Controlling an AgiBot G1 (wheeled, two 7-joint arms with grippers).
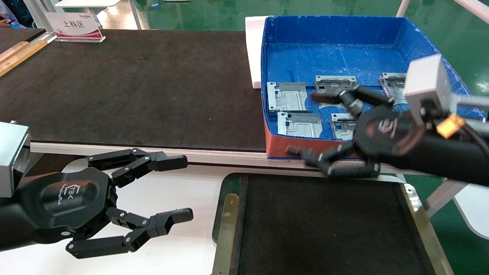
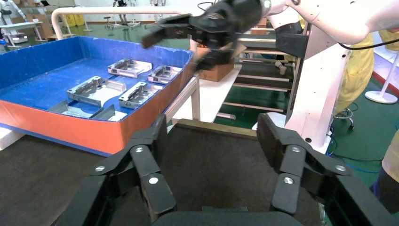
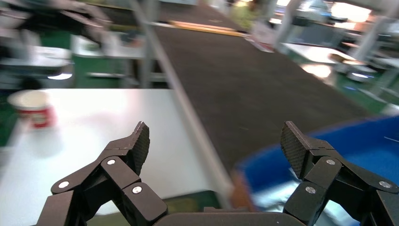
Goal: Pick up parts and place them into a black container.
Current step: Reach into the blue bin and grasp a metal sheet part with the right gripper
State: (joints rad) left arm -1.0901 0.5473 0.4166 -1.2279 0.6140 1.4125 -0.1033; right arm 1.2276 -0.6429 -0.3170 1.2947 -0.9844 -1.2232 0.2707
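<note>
Right gripper: your right gripper (image 1: pixel 324 128) hangs over the near red wall of the blue box (image 1: pixel 336 49), at about 3 o'clock in the head view. Its fingers are spread wide and carry nothing.

Why so wide: I judge the spread is meant to span a flat plate from edge to edge, and the wrist is turned sideways so one finger can come in from the far side and one from the near.

Parts: six parts show on the blue floor. Two lie at the box's left, a far one (image 1: pixel 286 95) and a near one (image 1: pixel 300 124). One (image 1: pixel 335 82) sits just beyond the upper finger, another (image 1: pixel 344 126) lies between the two fingers, one is half hidden at 2 o'clock behind the wrist, and the hand hides the last from the head view.

Part against fingers: the middle near part sits under the open span, with no finger touching it as far as you can tell. The hand shows smeared here, so its height above the plate is not clear.

Black container: the black container (image 1: pixel 229 214) lies at about 5 o'clock, nearest you, just this side of the box. No part shows on its felt floor.

Left gripper: your left gripper (image 1: pixel 183 189) waits at 8 o'clock over the white table (image 1: pixel 179 252), fingers open and empty, beside the container's left rim.
</note>
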